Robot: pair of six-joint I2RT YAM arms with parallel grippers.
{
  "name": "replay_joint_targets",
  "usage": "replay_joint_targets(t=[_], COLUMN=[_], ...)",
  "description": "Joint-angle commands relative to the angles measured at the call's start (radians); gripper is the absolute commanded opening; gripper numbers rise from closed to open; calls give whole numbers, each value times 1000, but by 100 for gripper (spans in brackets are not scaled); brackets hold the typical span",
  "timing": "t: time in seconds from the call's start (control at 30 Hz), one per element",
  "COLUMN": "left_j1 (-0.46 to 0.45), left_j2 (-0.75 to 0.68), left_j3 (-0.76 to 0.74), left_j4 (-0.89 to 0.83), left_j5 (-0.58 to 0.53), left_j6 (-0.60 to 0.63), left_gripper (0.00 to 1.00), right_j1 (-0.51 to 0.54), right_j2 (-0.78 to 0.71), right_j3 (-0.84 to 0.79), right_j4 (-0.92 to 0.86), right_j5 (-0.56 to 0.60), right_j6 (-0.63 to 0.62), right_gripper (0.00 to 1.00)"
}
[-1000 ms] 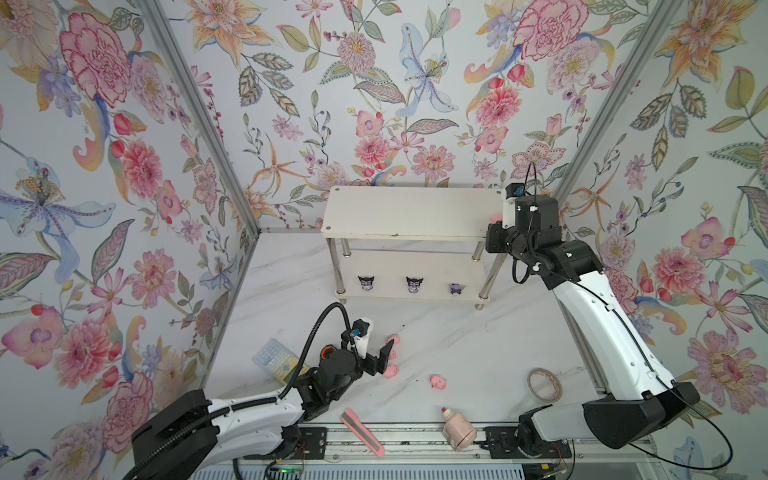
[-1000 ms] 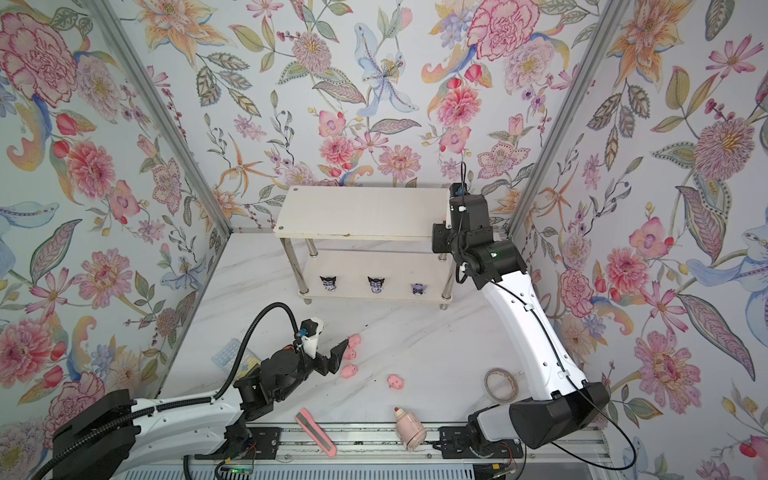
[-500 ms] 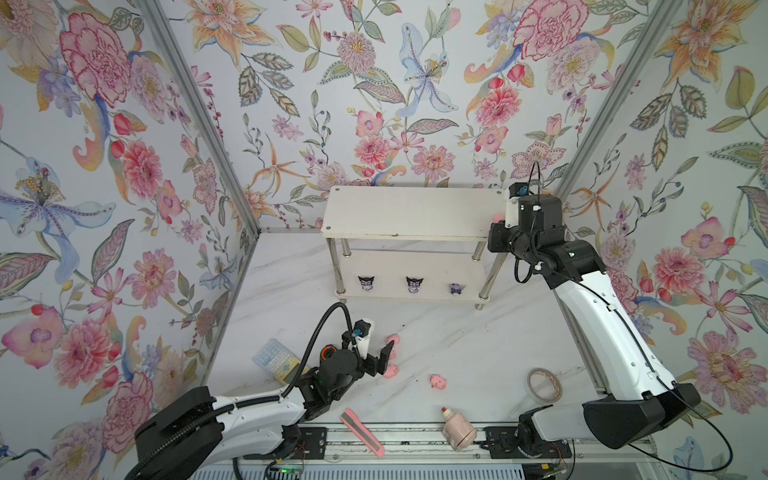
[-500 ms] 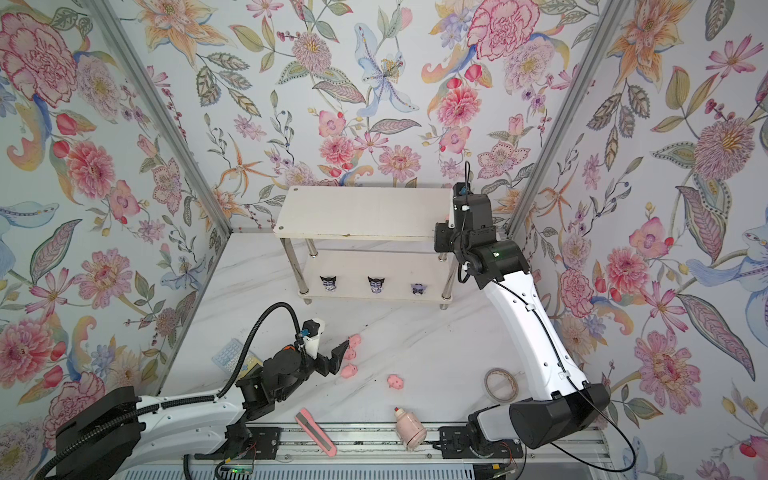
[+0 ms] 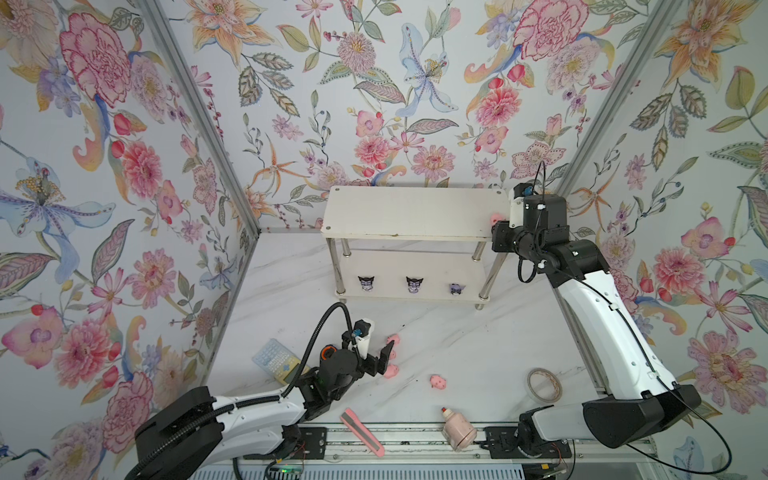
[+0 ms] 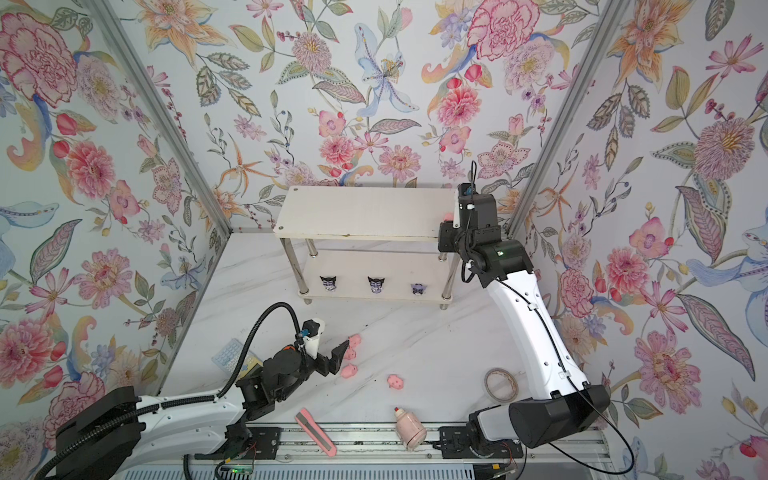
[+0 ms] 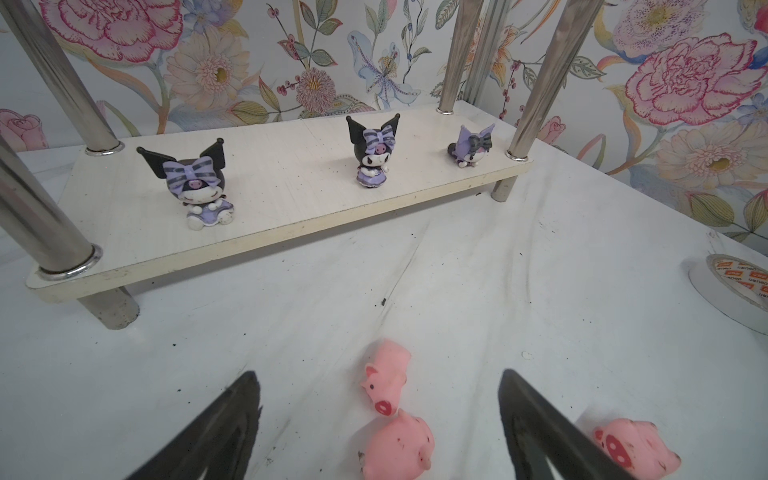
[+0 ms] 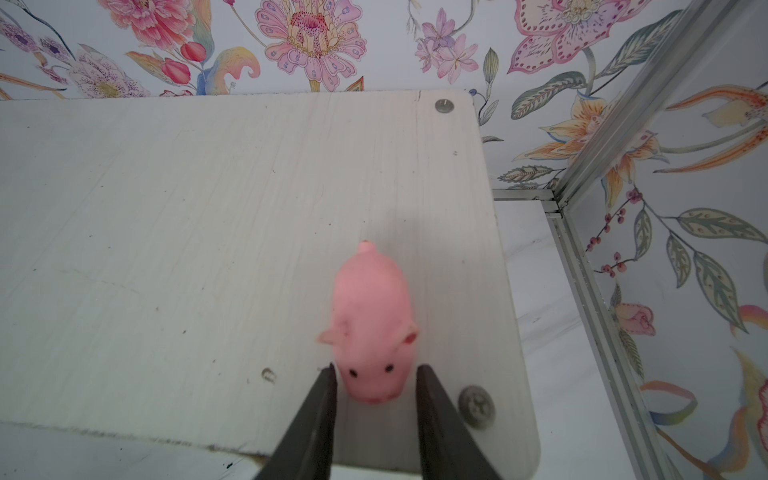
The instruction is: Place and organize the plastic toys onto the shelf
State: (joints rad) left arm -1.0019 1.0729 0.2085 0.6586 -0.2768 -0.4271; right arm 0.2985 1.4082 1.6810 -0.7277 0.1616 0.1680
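The white two-tier shelf (image 5: 415, 212) (image 6: 361, 212) stands at the back. Three purple-white horned figurines (image 7: 195, 187) (image 7: 372, 153) (image 7: 471, 147) stand in a row on its lower board (image 7: 291, 216). One pink pig (image 8: 372, 328) (image 5: 495, 217) lies on the right end of the top board. My right gripper (image 8: 377, 370) is open, its fingers flanking the pig's snout with a small gap. Low over the table, my left gripper (image 7: 378, 374) (image 5: 384, 359) is open over two touching pigs (image 7: 384, 380) (image 7: 397, 446). A third pig (image 7: 631, 446) lies just outside one finger. Another pig (image 5: 437, 381) lies further right.
A pink box cutter (image 5: 361, 432) and a pale pink bottle (image 5: 457, 430) lie at the front edge. A tape roll (image 5: 544, 384) sits front right beside the right arm. A small blue keypad (image 5: 276, 361) lies left of the left gripper. Flowered walls close three sides.
My right gripper's jaws have opened partway at the pig, which still rests on the top board. The left arm has barely moved.
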Motion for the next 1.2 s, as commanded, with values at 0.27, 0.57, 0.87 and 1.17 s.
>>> replay_joint_targets(t=[0.27, 0.57, 0.87, 1.17], left_j1=[-6, -5, -6, -5], left_j2=[2, 5, 7, 16], left_j3=[11, 12, 12, 14], left_j4=[11, 12, 9, 13], left_j5=[-17, -20, -28, -33], left_j6=[-12, -13, -9, -10], left_gripper=[90, 90, 91, 91], right_j1=[-25, -27, -27, -26], right_j2=[-24, 35, 102, 121], right_j3=[45, 105, 141, 133], right_j4=[-35, -33, -33, -32], right_j5=[-11, -68, -75, -12], right_j6=[5, 10, 11, 33], right_gripper=[54, 64, 64, 52])
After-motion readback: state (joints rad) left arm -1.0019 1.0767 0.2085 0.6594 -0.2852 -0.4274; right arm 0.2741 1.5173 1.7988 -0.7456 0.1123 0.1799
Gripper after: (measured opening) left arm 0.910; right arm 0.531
